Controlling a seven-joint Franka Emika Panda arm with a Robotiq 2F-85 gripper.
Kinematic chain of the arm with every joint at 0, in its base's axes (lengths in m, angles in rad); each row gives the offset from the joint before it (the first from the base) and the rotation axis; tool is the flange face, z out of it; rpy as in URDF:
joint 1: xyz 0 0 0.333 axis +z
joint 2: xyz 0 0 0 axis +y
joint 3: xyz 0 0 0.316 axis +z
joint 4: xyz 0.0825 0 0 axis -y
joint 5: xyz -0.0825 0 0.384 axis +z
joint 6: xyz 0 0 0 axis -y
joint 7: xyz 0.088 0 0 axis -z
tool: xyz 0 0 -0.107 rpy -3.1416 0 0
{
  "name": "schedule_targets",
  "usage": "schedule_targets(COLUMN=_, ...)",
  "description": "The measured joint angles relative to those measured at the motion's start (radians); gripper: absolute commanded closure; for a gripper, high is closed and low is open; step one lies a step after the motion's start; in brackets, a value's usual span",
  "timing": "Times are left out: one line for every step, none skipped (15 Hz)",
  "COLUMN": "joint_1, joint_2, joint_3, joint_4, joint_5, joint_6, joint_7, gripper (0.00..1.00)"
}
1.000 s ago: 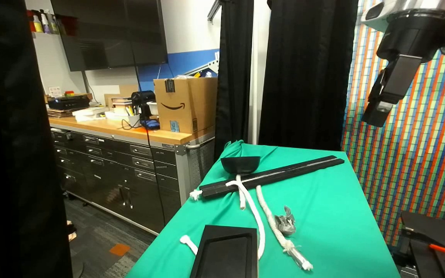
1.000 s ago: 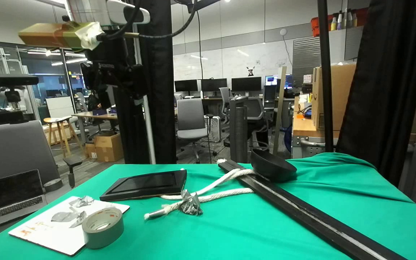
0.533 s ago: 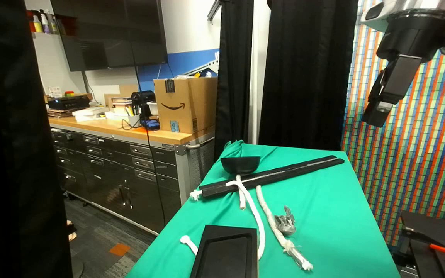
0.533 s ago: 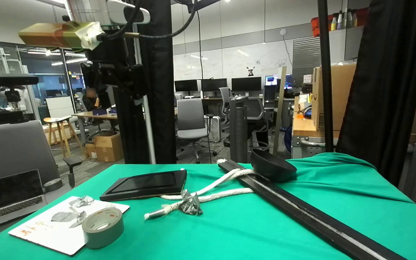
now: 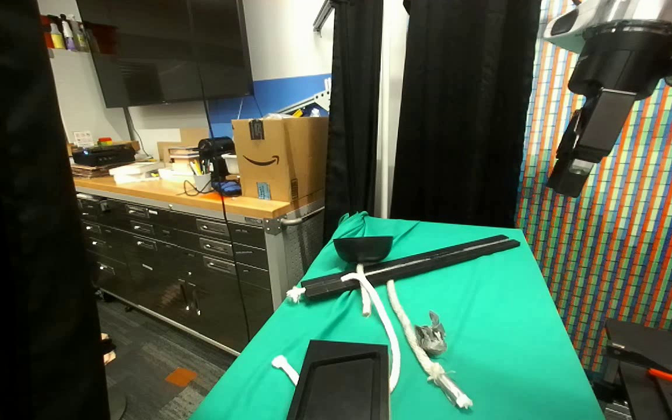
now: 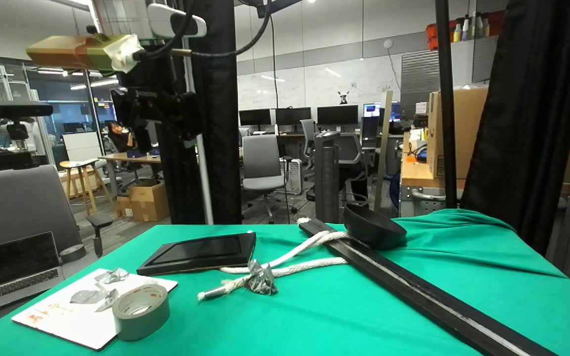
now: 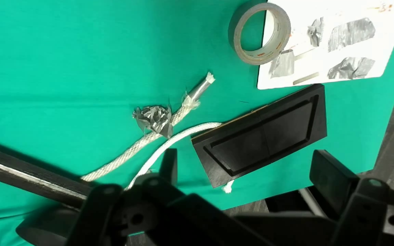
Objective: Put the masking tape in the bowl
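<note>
3 views of 1 green cloth (image 5: 499, 315)

In an exterior view the camera looks along the cloth from somewhat above, facing black curtains (image 5: 467, 116), with the black slab (image 5: 343, 382) nearest and cut by the lower edge. In an exterior view slanting shallowly across the cloth, the masking tape (image 6: 145, 324) and black stick (image 6: 413, 290) come nearest, monitors (image 6: 337, 115) far behind. The wrist view points steeply down, the gripper (image 7: 248, 171) closest to its lens. The bowl (image 5: 363, 249), slab, stick, white rope (image 6: 309, 267), gripper and a cardboard box (image 6: 463, 133) show in both exterior views; all 3 views share slab, stick and rope.
</note>
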Motion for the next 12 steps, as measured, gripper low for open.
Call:
schedule_targets(joint_1=0.000, joint_2=0.001, joint_3=0.000, joint_4=-0.003, joint_5=0.000, joint_6=0.000, joint_7=0.001, gripper=0.00)
schedule_targets(joint_1=0.000, joint_2=0.002, joint_3=0.001, joint_4=-0.006, joint_5=0.001, joint_6=0.000, joint_7=0.005, gripper=0.00)
schedule_targets(joint_1=0.000, joint_2=0.004, joint_3=0.003, joint_4=-0.011, joint_5=0.004, joint_6=0.000, joint_7=0.012, gripper=0.00)
schedule_targets(joint_1=0.001, joint_2=0.006, joint_3=0.007, joint_4=-0.018, joint_5=0.014, joint_6=0.000, joint_7=0.024, gripper=0.00)
schedule_targets(joint_1=0.002, joint_2=0.011, joint_3=0.015, joint_4=-0.025, joint_5=0.027, joint_6=0.001, joint_7=0.039, gripper=0.00)
schedule_targets(joint_1=0.003, joint_2=0.017, joint_3=0.025, joint_4=-0.032, joint_5=0.045, joint_6=0.001, joint_7=0.058, gripper=0.00)
schedule_targets(joint_1=0.006, joint_2=0.026, joint_3=0.037, joint_4=-0.038, joint_5=0.062, joint_6=0.002, joint_7=0.079, gripper=0.00)
schedule_targets(joint_1=0.010, joint_2=0.036, joint_3=0.052, joint_4=-0.043, joint_5=0.081, joint_6=0.003, joint_7=0.102, gripper=0.00)
schedule_targets(joint_1=0.014, joint_2=0.049, joint_3=0.068, joint_4=-0.046, joint_5=0.101, joint_6=0.005, joint_7=0.129, gripper=0.00)
schedule_targets(joint_1=0.020, joint_2=0.064, joint_3=0.085, joint_4=-0.046, joint_5=0.126, joint_6=0.009, joint_7=0.159, gripper=0.00)
schedule_targets(joint_1=0.028, joint_2=0.082, joint_3=0.102, joint_4=-0.046, joint_5=0.152, joint_6=0.021, joint_7=0.188, gripper=0.00)
schedule_targets(joint_1=0.036, joint_2=0.102, joint_3=0.119, joint_4=-0.046, joint_5=0.179, joint_6=0.034, joint_7=0.217, gripper=0.00)
